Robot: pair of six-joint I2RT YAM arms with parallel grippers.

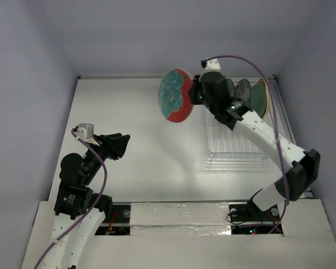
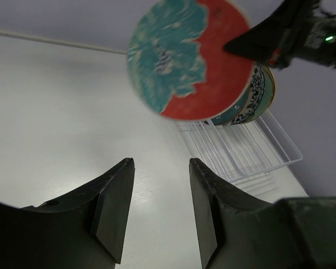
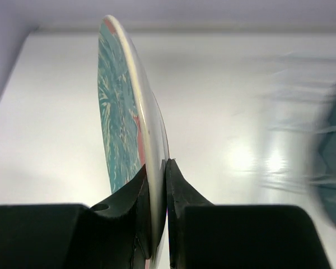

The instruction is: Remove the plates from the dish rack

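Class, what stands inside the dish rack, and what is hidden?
Several plates stand on edge at the far end of the dish rack. The right arm covers part of them, so their count is unclear.

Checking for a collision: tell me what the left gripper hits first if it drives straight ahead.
Probably the red plate in the right gripper, which hangs ahead of the left gripper; depth is unclear, so it may pass beneath onto bare table.

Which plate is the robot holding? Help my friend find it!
Find the white wire dish rack on the right side of the table. Just left of its far end, the right gripper pinches one plate on edge in the air. It is red with a teal flowery patch; the other plates stand in the rack.
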